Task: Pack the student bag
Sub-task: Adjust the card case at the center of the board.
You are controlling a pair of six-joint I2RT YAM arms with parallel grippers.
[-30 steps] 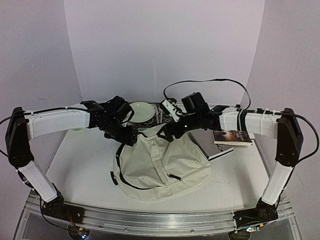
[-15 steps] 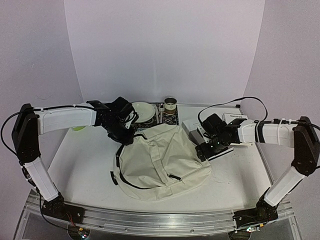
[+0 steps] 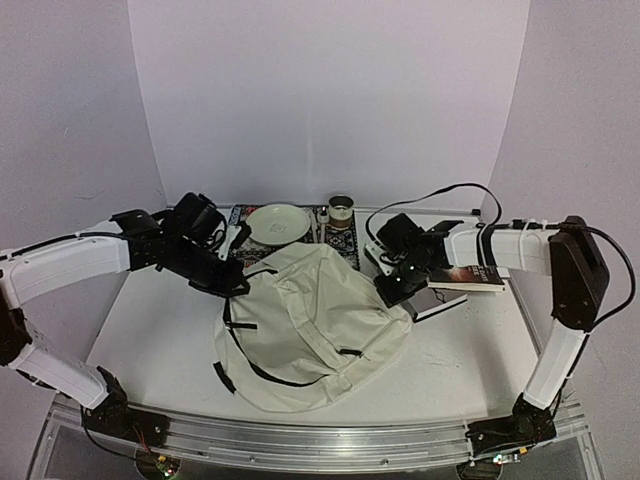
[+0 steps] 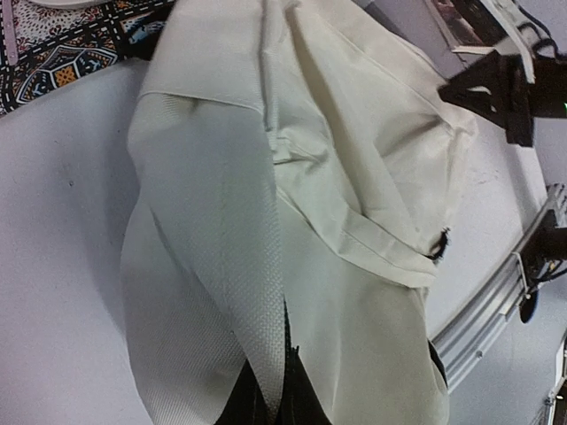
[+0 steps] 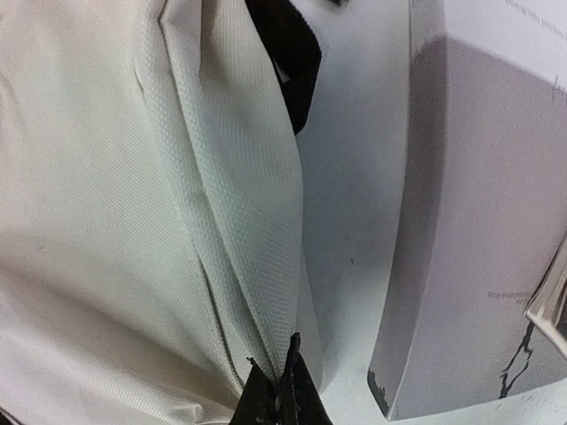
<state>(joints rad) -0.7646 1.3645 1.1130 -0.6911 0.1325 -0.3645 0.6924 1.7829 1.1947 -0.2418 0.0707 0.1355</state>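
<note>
The student bag (image 3: pixel 310 320), a big cream backpack with black straps, lies crumpled on the middle of the table. My left gripper (image 3: pixel 230 286) is at its upper left edge, shut on a fold of the bag's fabric (image 4: pixel 257 336); the fingertips (image 4: pixel 306 394) pinch that fold. My right gripper (image 3: pixel 387 291) is at the bag's upper right edge, likewise shut on a fold of cream cloth (image 5: pixel 257 266), with its dark fingertips (image 5: pixel 292 390) closed on the seam. The bag's opening does not show.
At the back stand a white plate (image 3: pixel 279 222) and a small tin (image 3: pixel 341 210) on a patterned mat (image 3: pixel 338 240). A dark-covered book (image 3: pixel 470 275) and a pale flat book (image 5: pixel 496 177) lie right of the bag, close to the right gripper.
Both grippers have shut on the bag's edges. The right arm swung out to the right and came back to the bag's right edge. The left arm drew leftward, dragging the bag with it.
</note>
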